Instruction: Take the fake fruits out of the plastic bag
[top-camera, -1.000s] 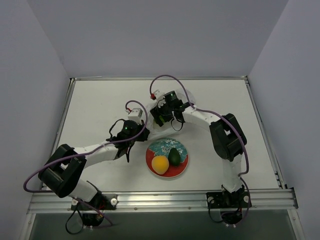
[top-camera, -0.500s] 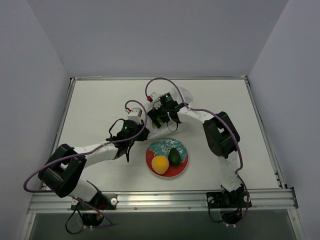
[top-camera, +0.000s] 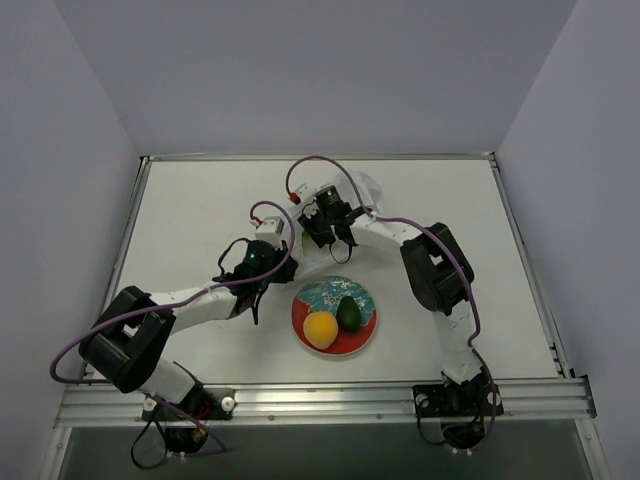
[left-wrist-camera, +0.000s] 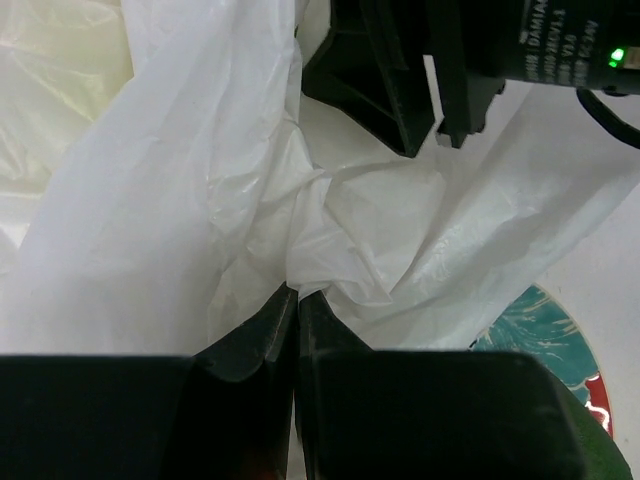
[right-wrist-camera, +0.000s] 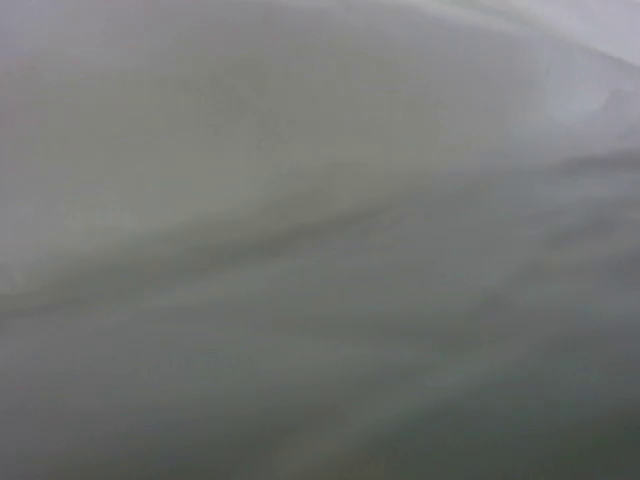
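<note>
Well, nearest the arm bases sits the plate (top-camera: 340, 350), with the orange-yellow fruit (top-camera: 320, 329) and the dark green fruit (top-camera: 348, 313) lying on it close together. Just beyond the plate and to its left, the left gripper (left-wrist-camera: 293, 296) has its jaws pressed fully together on a small fold of the plastic bag (left-wrist-camera: 180, 200), whose wrinkled film spreads away from the plate's far side. Farther beyond the plate, the right gripper (top-camera: 318, 228) points down into the bag. Its own camera shows only blurred whitish film, so I cannot tell whether it has hold of anything. Of the other two fruits, only part of a green one is visible; I take them to be inside the bag.

My worry is that blind reach. With film all around the right gripper, it could close on plastic rather than a fruit. A lift would then tug the bag against the left pinch. That pinch holds only a thin, slippery fold, which could slide free. A loose bag dragged toward the plate might sweep across it and nudge the round fruit off.
</note>
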